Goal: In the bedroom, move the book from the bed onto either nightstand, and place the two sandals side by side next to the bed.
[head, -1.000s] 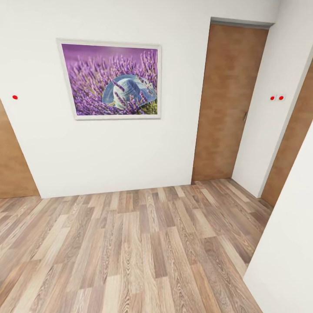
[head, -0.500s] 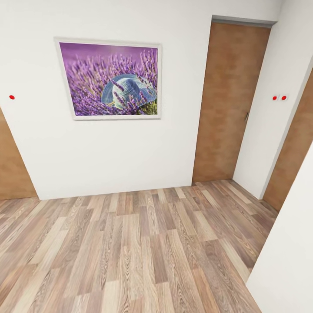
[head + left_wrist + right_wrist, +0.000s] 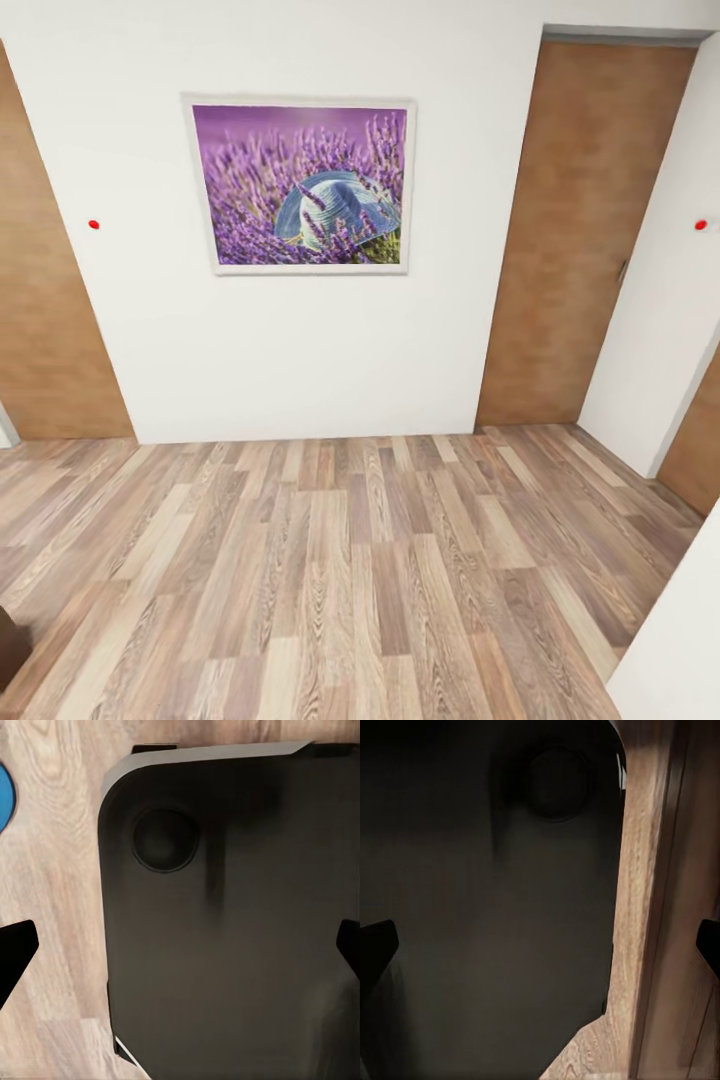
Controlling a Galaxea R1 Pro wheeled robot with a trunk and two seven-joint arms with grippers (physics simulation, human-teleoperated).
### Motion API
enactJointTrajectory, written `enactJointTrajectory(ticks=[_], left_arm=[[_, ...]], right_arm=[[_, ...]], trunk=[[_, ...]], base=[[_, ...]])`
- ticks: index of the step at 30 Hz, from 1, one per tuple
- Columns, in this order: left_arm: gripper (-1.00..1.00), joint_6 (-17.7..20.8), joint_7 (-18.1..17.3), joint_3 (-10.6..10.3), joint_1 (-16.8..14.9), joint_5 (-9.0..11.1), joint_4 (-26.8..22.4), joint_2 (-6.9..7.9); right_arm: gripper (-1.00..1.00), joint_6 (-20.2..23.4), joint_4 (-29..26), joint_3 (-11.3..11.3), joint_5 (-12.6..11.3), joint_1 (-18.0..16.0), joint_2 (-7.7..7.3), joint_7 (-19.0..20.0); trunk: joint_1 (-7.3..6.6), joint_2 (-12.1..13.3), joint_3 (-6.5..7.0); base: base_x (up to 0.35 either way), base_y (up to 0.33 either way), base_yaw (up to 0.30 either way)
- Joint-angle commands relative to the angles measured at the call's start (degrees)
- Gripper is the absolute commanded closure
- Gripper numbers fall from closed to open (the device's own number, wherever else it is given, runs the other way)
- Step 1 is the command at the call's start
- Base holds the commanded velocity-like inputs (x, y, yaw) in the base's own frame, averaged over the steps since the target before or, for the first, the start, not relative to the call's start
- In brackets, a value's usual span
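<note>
The robot faces a white wall with a lavender picture [image 3: 300,185]; a brown door [image 3: 585,230] stands at two o'clock. Both grippers hang spread and empty over the robot's dark base [image 3: 225,922], with a blue sandal's edge [image 3: 4,795] on the floor beside it. Best to turn slowly until the bed comes into sight.

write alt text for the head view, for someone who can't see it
A white wall faces the camera, hung with a framed picture of a pale blue hat in purple lavender. Brown wood door panels stand at the left and right, small red dots mark the wall, and a light wood-plank floor fills the foreground.
</note>
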Motion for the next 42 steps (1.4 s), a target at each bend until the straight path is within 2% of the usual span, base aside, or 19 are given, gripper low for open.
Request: enactJointTrajectory(ticks=[1,30,42], left_arm=[[-1.00,-0.1,0.0,0.0,0.0,0.0,0.0,0.00],[-1.00,-0.1,0.0,0.0,0.0,0.0,-0.1,0.03],[-1.00,-0.2,0.0,0.0,0.0,0.0,-0.1,0.03]], right_arm=[[-1.00,0.0,0.0,0.0,0.0,0.0,-0.01,0.0],[-1.00,0.0,0.0,0.0,0.0,0.0,-0.01,0.0],[-1.00,0.0,0.0,0.0,0.0,0.0,-0.01,0.0]], trunk=[[0.00,0.0,-0.05],[0.00,0.0,-0.05],[0.00,0.0,-0.05]], base=[[0.000,0.000,0.285],[0.000,0.000,0.284],[0.152,0.000,0.026]])
